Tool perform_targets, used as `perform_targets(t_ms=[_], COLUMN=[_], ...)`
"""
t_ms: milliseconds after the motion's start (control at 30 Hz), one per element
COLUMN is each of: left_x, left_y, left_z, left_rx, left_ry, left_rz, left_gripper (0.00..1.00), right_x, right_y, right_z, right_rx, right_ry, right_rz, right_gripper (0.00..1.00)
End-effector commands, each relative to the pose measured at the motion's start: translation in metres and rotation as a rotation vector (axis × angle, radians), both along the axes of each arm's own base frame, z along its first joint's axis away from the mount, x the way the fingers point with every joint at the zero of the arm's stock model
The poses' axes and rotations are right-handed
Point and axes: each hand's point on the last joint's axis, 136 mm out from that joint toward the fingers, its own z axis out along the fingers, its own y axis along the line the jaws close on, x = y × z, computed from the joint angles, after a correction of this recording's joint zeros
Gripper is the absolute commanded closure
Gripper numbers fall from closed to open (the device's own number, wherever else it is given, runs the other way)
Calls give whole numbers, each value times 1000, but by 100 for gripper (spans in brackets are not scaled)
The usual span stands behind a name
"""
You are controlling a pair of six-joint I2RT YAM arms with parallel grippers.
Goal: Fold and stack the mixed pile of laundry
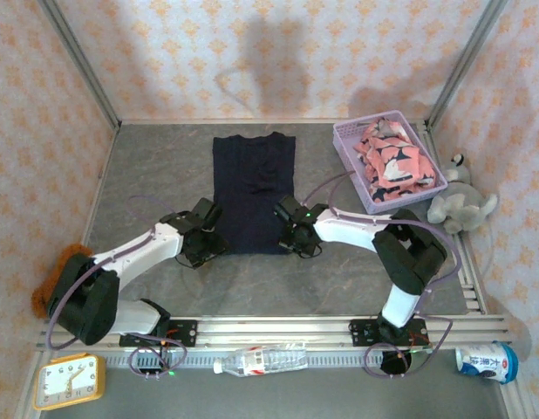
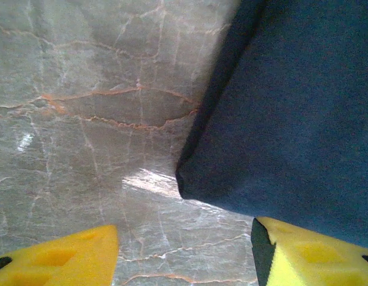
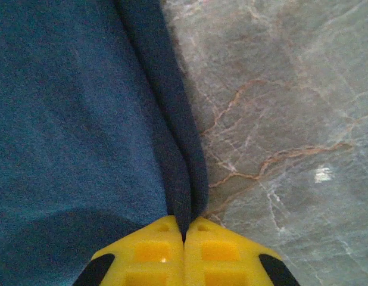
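Observation:
The navy cloth (image 1: 252,188) lies flat on the table as a long folded rectangle. My right gripper (image 1: 287,234) is at its near right corner. In the right wrist view the yellow fingers (image 3: 148,256) are shut on the cloth's rolled right edge (image 3: 187,173), pinched at the right gripper (image 3: 184,231). My left gripper (image 1: 208,244) hovers at the near left corner. It is open (image 2: 184,256), with the cloth corner (image 2: 190,179) just ahead between the fingers (image 2: 65,259). The pink shark-print cloth (image 1: 393,161) is bunched in the lavender basket (image 1: 348,144).
A grey plush toy (image 1: 461,202) sits right of the basket by the wall. A brown furry thing (image 1: 56,271) lies at the left edge. Along the near rail are a yellow clock (image 1: 69,381), a water bottle (image 1: 261,359) and a can (image 1: 487,360).

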Motion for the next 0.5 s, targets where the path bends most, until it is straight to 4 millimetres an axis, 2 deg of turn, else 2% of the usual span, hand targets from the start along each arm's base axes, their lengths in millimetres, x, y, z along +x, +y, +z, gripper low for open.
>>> perform_targets(t_ms=[0, 233, 467], left_x=[-4, 1, 21], left_y=[13, 17, 10], left_z=[4, -3, -11], left_rx=[45, 55, 55], left_ry=[-5, -19, -37], left_rz=[43, 118, 155], left_gripper=[39, 39, 48], right_x=[3, 5, 0], right_y=[-1, 1, -2], right_z=[-5, -2, -2], right_rx=[-37, -38, -33], right_ry=[-1, -1, 0], right_rz=[5, 11, 8], right_gripper=[100, 100, 100])
